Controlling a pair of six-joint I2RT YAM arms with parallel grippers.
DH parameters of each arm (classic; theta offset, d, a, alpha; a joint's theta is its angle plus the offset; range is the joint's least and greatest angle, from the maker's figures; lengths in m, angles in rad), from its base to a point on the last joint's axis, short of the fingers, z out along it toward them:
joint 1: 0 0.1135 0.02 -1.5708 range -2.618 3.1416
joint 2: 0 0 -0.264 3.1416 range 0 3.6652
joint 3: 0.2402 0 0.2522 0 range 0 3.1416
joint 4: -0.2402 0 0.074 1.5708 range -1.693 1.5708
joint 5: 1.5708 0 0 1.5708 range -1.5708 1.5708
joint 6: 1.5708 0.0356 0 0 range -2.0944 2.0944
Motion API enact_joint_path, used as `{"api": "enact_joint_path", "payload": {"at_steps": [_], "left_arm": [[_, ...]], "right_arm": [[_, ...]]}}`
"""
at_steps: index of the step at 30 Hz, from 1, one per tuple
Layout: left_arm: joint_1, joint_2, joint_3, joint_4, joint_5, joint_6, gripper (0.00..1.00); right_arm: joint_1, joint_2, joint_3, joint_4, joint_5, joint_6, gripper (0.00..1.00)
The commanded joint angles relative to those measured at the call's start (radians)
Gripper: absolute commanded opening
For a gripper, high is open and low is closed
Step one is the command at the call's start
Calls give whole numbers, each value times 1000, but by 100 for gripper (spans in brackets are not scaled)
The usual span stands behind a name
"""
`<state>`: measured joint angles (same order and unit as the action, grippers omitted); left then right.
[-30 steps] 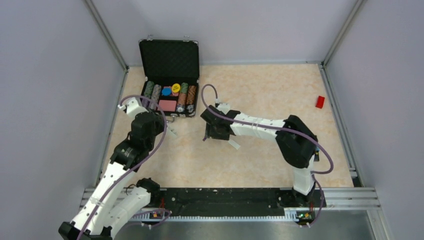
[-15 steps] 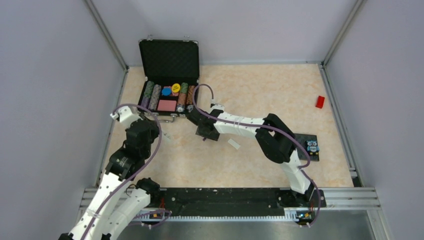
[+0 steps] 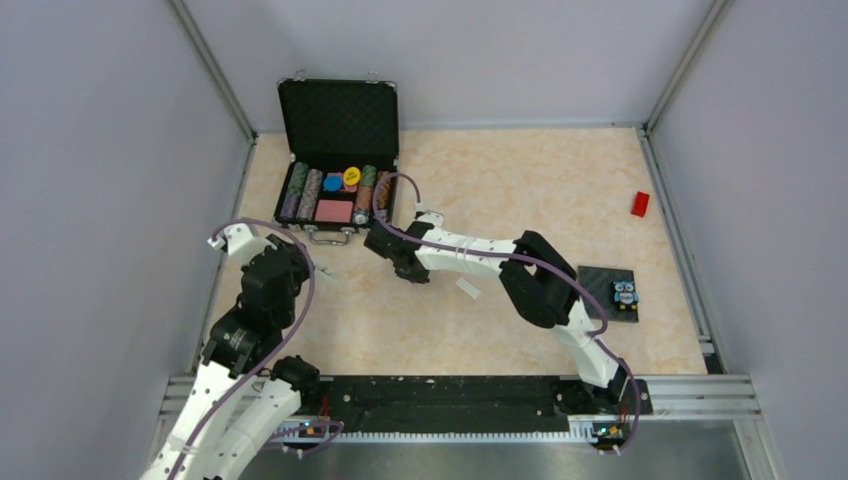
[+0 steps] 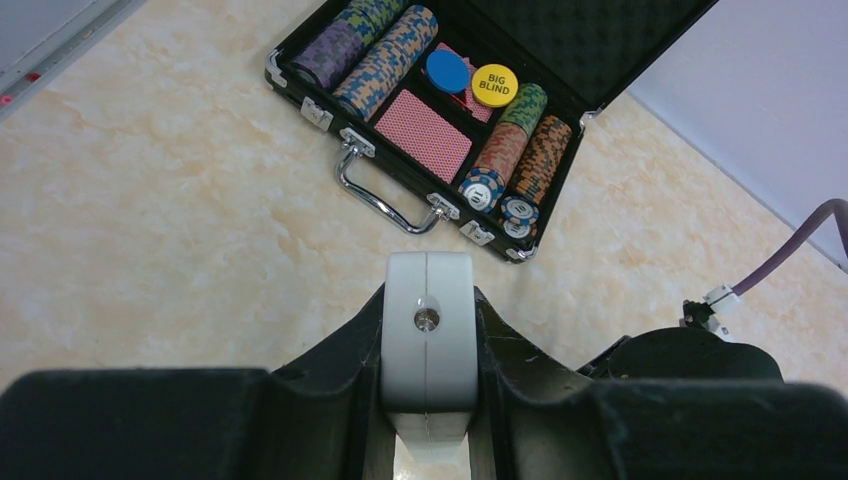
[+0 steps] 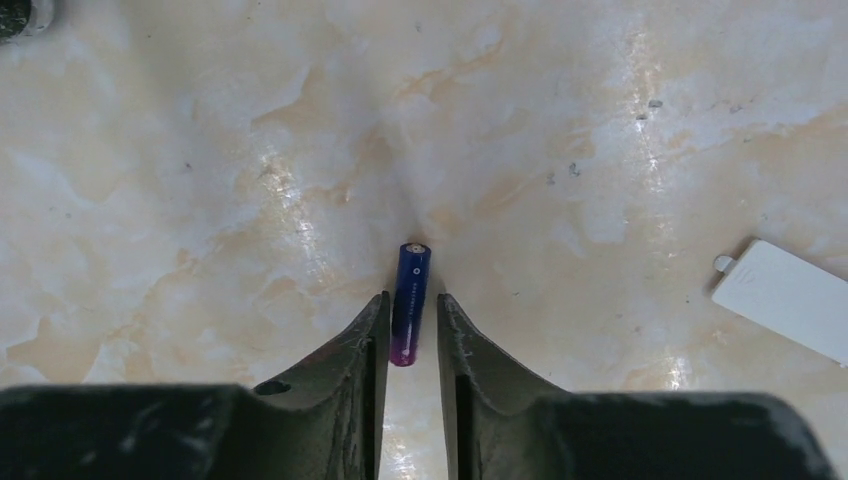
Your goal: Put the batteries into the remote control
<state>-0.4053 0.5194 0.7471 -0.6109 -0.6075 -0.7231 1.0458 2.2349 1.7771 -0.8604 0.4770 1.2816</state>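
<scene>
- The left hand is closed on the remote control; the white bar sits clamped between both fingers, raised above the tabletop.
- An open chip case lies beyond the left hand.
- The right hand is lowered to the tabletop with its fingers set narrowly either side of the dark purple battery.
- The battery lies flat on the tabletop, its lower end between the fingertips.
- The fingers do not yet clamp the battery.
- A white cover plate lies apart to the right.
</scene>
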Motion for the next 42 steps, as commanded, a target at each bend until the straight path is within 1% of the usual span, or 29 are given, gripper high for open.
{"api": "enact_joint_path", "payload": {"at_steps": [1,3,4,6,8,11,12,13,17,18,20,22,25,26,28,30,33,36,39,42], "left_arm": [[4,-23,-10,11,-12,0,0],[3,-25,-12,9,-5,-5,0],[3,-23,-13,11,1,-4,0],[3,-21,-17,14,15,-6,0],[4,-19,-21,17,26,-7,0],[4,-19,-29,23,31,-11,0],[5,-17,-29,24,31,-14,0],[4,-16,-32,26,32,-15,0],[3,-4,-38,37,34,-19,0],[3,1,-42,44,42,-20,0],[4,11,-55,70,77,-20,0],[4,26,-72,104,132,-18,0],[3,61,-89,181,255,-11,0],[3,72,-95,235,316,-3,0],[3,98,-115,368,491,31,0],[3,130,-134,527,706,51,0],[4,211,-123,712,930,32,0],[2,321,-58,790,1091,-12,0],[2,420,12,847,1188,-59,0],[2,512,76,929,1303,-105,0]], "right_arm": [[16,50,8,-55,12,8,20],[13,49,10,-55,16,-15,20],[10,49,9,-53,14,-27,21],[2,51,1,-42,6,-55,28],[-5,53,-15,-13,-7,-86,33],[-9,72,-25,15,-23,-131,33],[-9,82,-27,18,-30,-138,31],[-10,90,-34,18,-37,-142,27],[-13,88,-91,37,-44,-155,8],[-14,76,-110,48,-42,-163,5],[-24,35,-156,90,-47,-197,0],[-39,-45,-225,173,-69,-248,0],[-68,-219,-339,293,-105,-344,0],[-80,-282,-366,315,-119,-384,0],[-102,-423,-407,326,-136,-450,0],[-128,-546,-448,324,-140,-509,0],[-183,-730,-513,346,-166,-599,0],[-236,-860,-529,367,-267,-712,0],[-246,-947,-517,391,-354,-816,0],[-245,-1025,-554,469,-462,-887,1]]}}
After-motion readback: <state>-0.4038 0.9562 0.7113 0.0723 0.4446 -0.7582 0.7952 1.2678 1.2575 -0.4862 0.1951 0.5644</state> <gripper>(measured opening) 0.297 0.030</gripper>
